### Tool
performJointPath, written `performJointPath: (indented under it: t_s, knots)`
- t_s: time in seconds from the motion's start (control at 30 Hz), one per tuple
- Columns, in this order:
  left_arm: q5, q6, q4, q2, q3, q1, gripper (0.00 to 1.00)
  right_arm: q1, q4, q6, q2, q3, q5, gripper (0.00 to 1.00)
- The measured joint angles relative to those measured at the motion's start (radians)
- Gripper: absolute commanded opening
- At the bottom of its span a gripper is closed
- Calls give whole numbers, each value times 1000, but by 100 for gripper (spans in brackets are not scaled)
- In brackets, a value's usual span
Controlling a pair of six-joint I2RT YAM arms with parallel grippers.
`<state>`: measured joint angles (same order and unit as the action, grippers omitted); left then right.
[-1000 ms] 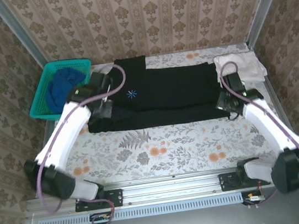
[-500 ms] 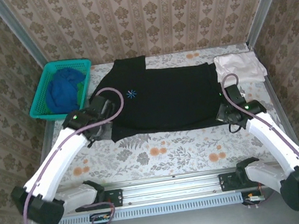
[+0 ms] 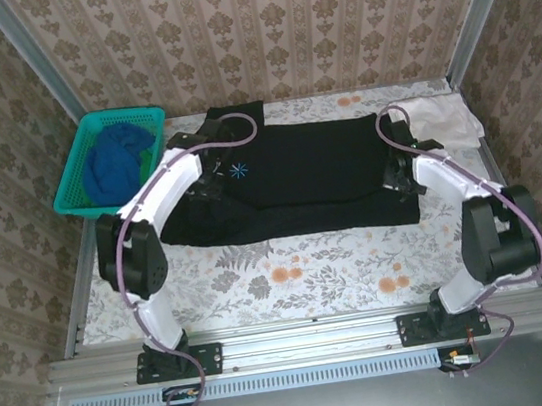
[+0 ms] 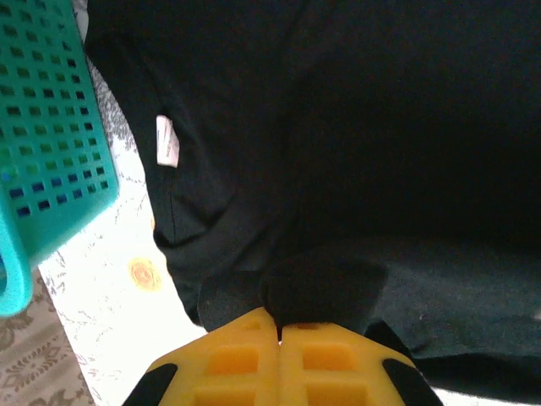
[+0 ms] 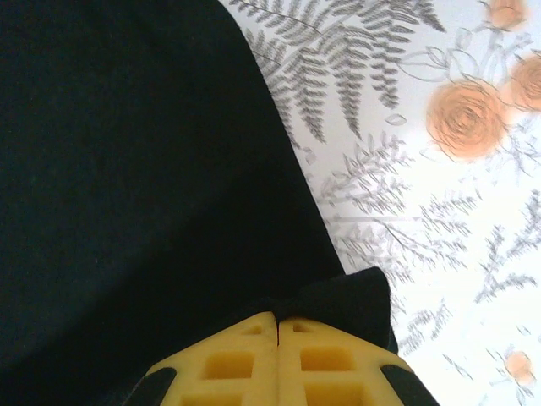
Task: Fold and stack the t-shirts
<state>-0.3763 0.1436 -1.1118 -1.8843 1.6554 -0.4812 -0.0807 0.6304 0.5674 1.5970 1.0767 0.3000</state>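
Jaws of both grippers are closed, each nipping a small fold of the black t-shirt (image 3: 317,171).

Left to right, overhead view:
- The teal basket (image 3: 69,191) at the far left corner holds the crumpled blue t-shirt (image 3: 114,164).
- The left gripper (image 3: 210,185) holds the collar end of the black garment, just beside its light-blue starburst mark (image 3: 238,171).
- The black cloth lies lengthwise across the far half of the flowered table (image 3: 291,276), partly doubled over on itself.
- The right gripper (image 3: 401,177) holds the hem end.
- The pale t-shirt (image 3: 446,118) lies bunched at the far right corner, just beside the black one.

Wrist views: the yellow fingers (image 4: 245,364) meet on a tuck of cloth near the white label (image 4: 167,140). On the right, the fingers (image 5: 237,364) do the same at the garment's edge.

Handling, as judged: the shirt is light, limp and not fragile. It should sag between the two holds and drag on the table. A thin pinch may slip, so the best holds are the edges or corners, taking all layers, with even tension between the arms
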Motion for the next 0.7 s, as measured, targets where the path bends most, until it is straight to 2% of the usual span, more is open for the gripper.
performJointPath:
  t_s: [0.33, 0.4, 0.5, 0.7]
  knots:
    - [-18, -40, -37, -171, 134, 9, 0, 6, -13, -36, 166, 99, 0, 0]
    - [-26, -43, -45, -191, 150, 11, 0, 7, -14, -42, 186, 116, 0, 7]
    - [-41, -44, -58, -215, 177, 20, 0, 11, -14, -49, 221, 147, 0, 8]
    - [-69, -44, -78, -231, 207, 58, 0, 13, -2, -70, 257, 186, 1, 26]
